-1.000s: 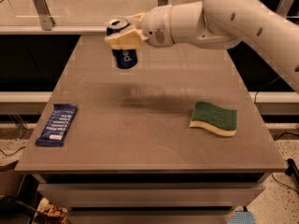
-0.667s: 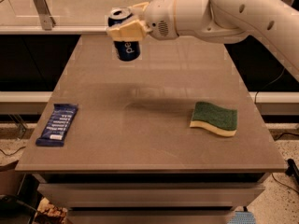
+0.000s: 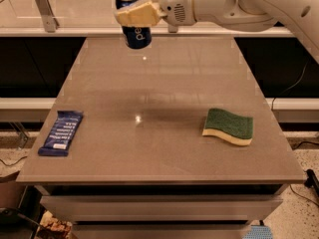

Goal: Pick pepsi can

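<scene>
The pepsi can [image 3: 135, 34] is a dark-blue can with white lettering and a silver top. It hangs upright in the air, well above the far edge of the grey table [image 3: 159, 148]. My gripper [image 3: 135, 13] reaches in from the upper right on a white arm and is shut on the can. Its tan fingers [image 3: 139, 15] clamp the can's upper half, so only the top rim and lower half show.
A flat blue snack-bar wrapper [image 3: 61, 133] lies near the table's left edge. A green and yellow sponge [image 3: 229, 126] lies at the right. A counter with a metal bracket [image 3: 45, 6] runs behind the table. Drawers sit under the front edge.
My gripper has lifted the pepsi can higher and slightly to the right, away from the table. The wrapper and sponge have not moved.
</scene>
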{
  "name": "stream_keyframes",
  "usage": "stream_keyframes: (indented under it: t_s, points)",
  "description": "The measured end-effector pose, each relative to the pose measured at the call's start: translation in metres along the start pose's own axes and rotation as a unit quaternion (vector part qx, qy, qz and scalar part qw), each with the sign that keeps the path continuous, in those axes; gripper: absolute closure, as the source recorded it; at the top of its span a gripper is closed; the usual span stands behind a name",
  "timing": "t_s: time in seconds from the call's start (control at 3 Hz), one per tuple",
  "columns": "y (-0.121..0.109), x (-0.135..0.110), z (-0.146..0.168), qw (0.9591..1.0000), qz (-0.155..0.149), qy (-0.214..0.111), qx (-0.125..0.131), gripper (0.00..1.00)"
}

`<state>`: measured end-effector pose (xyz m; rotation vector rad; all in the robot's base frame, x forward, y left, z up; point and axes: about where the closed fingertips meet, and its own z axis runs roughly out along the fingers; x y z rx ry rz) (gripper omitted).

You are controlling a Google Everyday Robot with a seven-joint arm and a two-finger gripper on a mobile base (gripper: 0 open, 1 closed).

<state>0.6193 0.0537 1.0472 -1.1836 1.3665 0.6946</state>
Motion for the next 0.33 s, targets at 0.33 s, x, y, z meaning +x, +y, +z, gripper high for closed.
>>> stream_keyframes:
  t_s: [0.33]
  points:
    - [0.0001, 0.0, 0.0001, 1.0, 0.0, 0.0, 0.0, 1.0]
